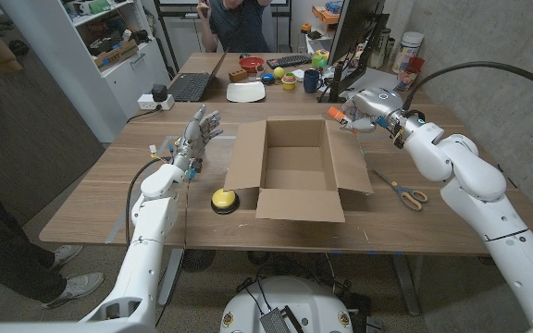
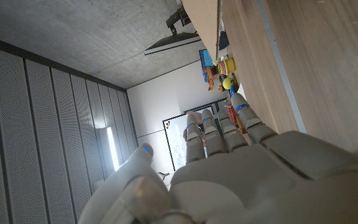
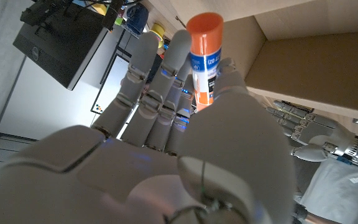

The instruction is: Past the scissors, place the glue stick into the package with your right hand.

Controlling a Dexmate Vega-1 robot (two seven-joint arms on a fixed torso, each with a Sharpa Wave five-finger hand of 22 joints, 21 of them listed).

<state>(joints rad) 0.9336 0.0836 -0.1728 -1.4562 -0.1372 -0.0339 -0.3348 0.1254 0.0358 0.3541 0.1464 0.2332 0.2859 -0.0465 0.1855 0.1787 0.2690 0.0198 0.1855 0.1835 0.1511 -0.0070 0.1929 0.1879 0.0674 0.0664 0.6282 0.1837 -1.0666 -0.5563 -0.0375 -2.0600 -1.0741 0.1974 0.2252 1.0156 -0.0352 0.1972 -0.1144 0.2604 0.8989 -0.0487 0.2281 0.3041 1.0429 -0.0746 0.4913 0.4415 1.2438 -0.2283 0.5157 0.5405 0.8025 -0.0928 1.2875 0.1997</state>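
Fingers [image 3: 166,74] of the right hand [image 1: 370,109] are wrapped around the glue stick [image 3: 204,59], and the thumb presses it from the other side, so the stick cannot slip out. Its orange cap pokes out past the fingers, which looks like a good way to hold it, because the cap end can go into the box [image 1: 292,171] first. In the head view the right hand is up in the air, just beside the far right corner of the box, near the right flap. The stick is not inside yet. The box sits in the middle of the table [image 1: 109,185] with all its flaps folded out, so the top is wide open and easy to drop things into. The scissors [image 1: 405,192] lie on the table to the right of the box, closer to the robot than the right hand is, so the hand looks to be past them now. The next move is probably to go a bit more over the opening and then let go. The left hand [image 1: 196,132] holds nothing, and its fingers are apart and point forward. It waits on the left side of the box, out of the way. A yellow button [image 1: 222,198] sits near the box's front left corner.
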